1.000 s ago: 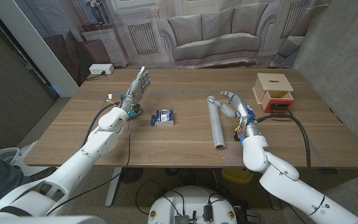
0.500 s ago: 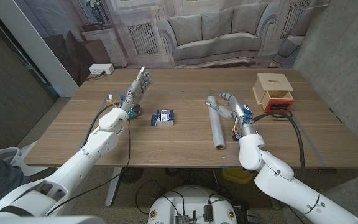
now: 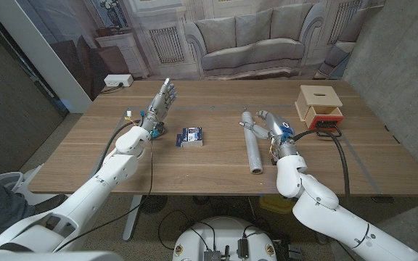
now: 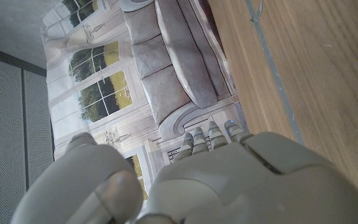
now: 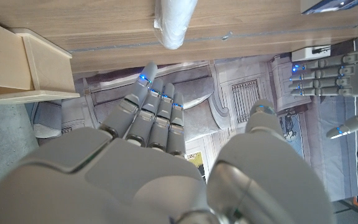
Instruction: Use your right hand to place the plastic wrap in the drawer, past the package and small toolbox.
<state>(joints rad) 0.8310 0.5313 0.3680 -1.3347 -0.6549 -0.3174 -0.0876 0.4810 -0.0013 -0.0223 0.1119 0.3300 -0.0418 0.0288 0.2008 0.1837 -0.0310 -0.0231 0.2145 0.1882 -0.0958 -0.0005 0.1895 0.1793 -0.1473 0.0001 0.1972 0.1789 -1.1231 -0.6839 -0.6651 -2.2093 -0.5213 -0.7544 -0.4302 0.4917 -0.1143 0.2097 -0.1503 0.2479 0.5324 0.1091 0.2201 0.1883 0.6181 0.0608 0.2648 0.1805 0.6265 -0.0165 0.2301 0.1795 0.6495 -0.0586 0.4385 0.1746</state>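
From the head camera, the roll of plastic wrap (image 3: 252,143) lies lengthwise on the wooden table (image 3: 194,170) right of centre in the frame, and the right hand (image 3: 271,125) stands just beside its far end with fingers spread and nothing in them; whether it touches the roll I cannot tell. The wooden drawer box (image 3: 319,106) sits at the upper right, well apart from the roll, with its red-lined drawer pulled open toward the robot. The small blue package (image 3: 191,136) lies left of centre, and further left the left hand (image 3: 160,104) stands upright, fingers straight and empty. In the left wrist picture, the left hand (image 4: 210,180) fills the lower frame, fingers extended together. In the right wrist picture, the right hand (image 5: 160,155) has fingers stretched out and thumb apart, the plastic wrap's end (image 5: 174,22) at top centre, the drawer box (image 5: 17,62) at upper left.
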